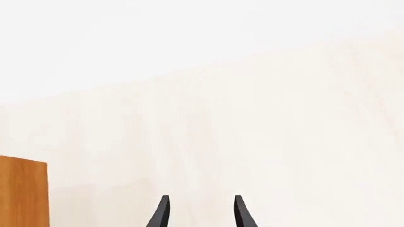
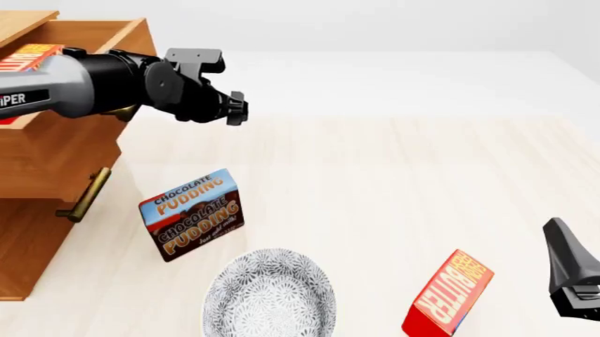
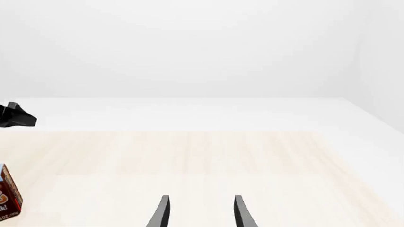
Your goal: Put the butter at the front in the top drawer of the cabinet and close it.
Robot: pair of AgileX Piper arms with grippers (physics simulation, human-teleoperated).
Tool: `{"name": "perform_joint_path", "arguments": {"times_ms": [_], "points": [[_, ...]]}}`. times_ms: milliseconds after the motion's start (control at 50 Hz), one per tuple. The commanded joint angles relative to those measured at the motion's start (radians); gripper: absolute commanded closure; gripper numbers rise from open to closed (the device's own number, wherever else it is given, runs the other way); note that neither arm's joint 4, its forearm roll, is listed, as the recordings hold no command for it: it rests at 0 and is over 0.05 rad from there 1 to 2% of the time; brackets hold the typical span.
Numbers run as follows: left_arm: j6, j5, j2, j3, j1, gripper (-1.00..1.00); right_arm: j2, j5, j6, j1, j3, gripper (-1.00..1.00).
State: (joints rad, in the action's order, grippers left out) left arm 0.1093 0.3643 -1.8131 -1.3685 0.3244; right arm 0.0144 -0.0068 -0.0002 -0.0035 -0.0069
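- Another butter (image 2: 448,295) carton stands on the counter (image 2: 394,189) at the near right, just beside the right fingers (image 2: 569,270); it is not gripped.
- The top drawer (image 2: 66,151) of the cabinet (image 2: 28,246) is pulled out; the butter to be put away already lies in it.
- We judge the push is next: the left arm must shut the top drawer.
- Both wrist views show fingers parted and empty: left (image 1: 200,213), right (image 3: 200,213).
- Only the front view shows the butter and the plate (image 2: 270,298).
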Motion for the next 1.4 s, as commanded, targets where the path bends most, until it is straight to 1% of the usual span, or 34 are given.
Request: {"name": "perform_joint_path", "arguments": {"times_ms": [20,220,660,880,940,1100,1220,1400], "points": [[-0.010,-0.007,0.038,0.036,-0.048,-1.00,-0.002,0.002,0.000,0.000,0.001,-1.00],[-0.010,-0.033,0.046,0.066,-0.089,-1.00,-0.003,0.002,0.000,0.000,0.001,-1.00],[-0.013,-0.036,0.061,0.082,-0.161,-1.00,-0.002,0.002,0.000,0.000,0.001,-1.00],[-0.027,-0.047,0.088,0.109,-0.209,-1.00,-0.003,0.002,0.000,0.000,0.001,-1.00],[-0.022,-0.051,0.090,0.117,-0.218,-1.00,-0.002,0.002,0.000,0.000,0.001,-1.00],[-0.025,-0.053,0.085,0.121,-0.246,-1.00,-0.003,0.002,0.000,0.000,0.001,-1.00],[-0.030,-0.050,0.103,0.121,-0.290,-1.00,-0.002,0.002,0.000,0.000,0.001,-1.00],[-0.029,-0.040,0.100,0.118,-0.318,-1.00,-0.003,0.002,0.000,0.000,0.001,-1.00]]}}
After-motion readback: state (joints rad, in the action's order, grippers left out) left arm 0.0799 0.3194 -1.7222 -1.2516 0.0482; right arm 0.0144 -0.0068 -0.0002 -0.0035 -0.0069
